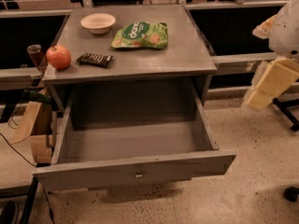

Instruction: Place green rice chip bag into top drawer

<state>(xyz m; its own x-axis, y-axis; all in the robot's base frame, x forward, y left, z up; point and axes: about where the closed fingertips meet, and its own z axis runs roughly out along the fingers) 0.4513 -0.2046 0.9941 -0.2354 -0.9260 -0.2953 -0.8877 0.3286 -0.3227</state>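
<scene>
The green rice chip bag [140, 35] lies flat on the grey cabinet top [177, 55], right of centre and toward the back. The top drawer [135, 169] is pulled fully out below it, its grey box showing nothing inside, with a small metal pull [138, 174] on the front panel. My gripper [270, 84] hangs at the right edge of the view, beside the cabinet and well clear of the bag, well above the level of the cabinet top.
On the cabinet top are a white bowl [98, 22] at the back left, a red apple [58, 57] at the left edge and a small dark striped snack bar [95, 59]. Cardboard [35, 125] and cables lie on the floor at the left.
</scene>
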